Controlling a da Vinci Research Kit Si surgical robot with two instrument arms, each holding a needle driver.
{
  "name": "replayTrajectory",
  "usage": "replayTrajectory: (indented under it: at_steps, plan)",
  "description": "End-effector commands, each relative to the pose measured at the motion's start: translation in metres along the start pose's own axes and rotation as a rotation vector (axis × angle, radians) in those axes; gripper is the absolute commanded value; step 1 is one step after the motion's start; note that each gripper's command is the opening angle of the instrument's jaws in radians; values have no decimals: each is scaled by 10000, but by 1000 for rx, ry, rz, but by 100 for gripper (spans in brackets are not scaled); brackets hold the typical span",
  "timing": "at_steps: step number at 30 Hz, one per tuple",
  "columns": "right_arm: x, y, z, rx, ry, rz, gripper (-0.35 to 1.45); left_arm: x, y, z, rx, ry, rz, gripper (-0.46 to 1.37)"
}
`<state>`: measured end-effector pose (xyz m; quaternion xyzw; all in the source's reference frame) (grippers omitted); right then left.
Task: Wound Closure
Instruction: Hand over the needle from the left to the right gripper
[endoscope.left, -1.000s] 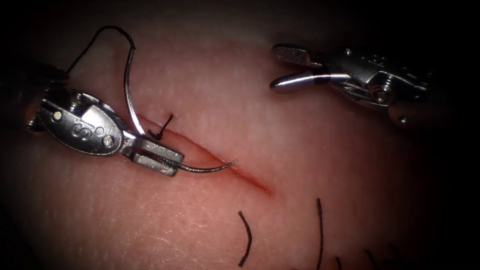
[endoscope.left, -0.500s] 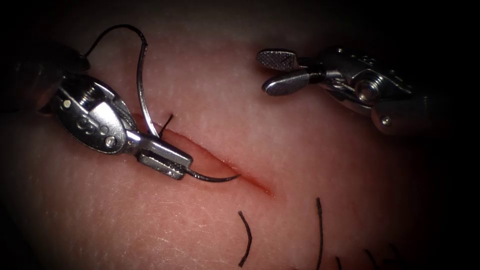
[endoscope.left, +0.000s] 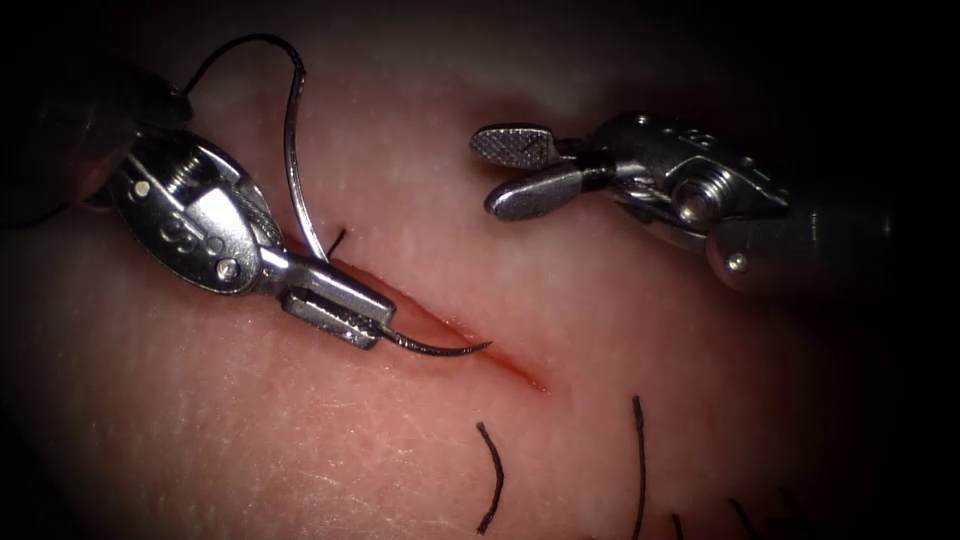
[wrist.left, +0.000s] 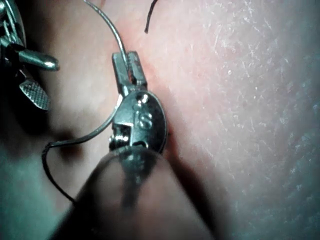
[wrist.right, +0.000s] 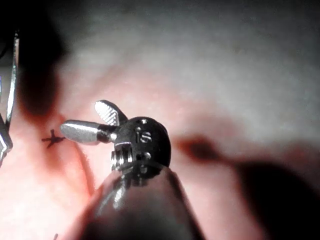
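- Spanning the tissue (endoscope.left: 600, 330), the cut (endoscope.left: 470, 335) runs from far left to near right.
- Left tool (endoscope.left: 335, 305) clenches the needle (endoscope.left: 295, 150) near mid-curve, left of the cut; its point (endoscope.left: 485, 346) lies over the cut, not in the tissue.
- Right tool (endoscope.left: 515, 170), jaws parted and holding nothing, hovers far right, well apart from the point.

My endoscope looks down from above and in front at the cut (endoscope.left: 440, 325). My left wrist camera runs along its shaft, very close to the left tool (wrist.left: 131, 67). The right wrist camera does likewise; both share the tissue (wrist.right: 210, 100).
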<state>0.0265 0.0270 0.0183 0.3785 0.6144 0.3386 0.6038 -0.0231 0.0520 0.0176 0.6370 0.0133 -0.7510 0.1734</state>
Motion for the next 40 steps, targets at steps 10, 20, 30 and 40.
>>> replayTrajectory:
  at_steps: [10, 20, 30, 40]
  plan:
    - [-8, -3, 15, 2, 2, -2, 72, 2, 1, 4, -3, 3, 8, -35]
    - [-9, -4, 28, -1, 5, 8, 72, 3, 2, 6, -3, 5, 27, -35]
    - [-12, -7, 42, 4, 6, 23, 72, 8, 5, 12, -8, 17, 33, -35]
    - [-12, -9, 44, 6, 6, 23, 73, 9, 5, 13, -6, 14, 33, -35]
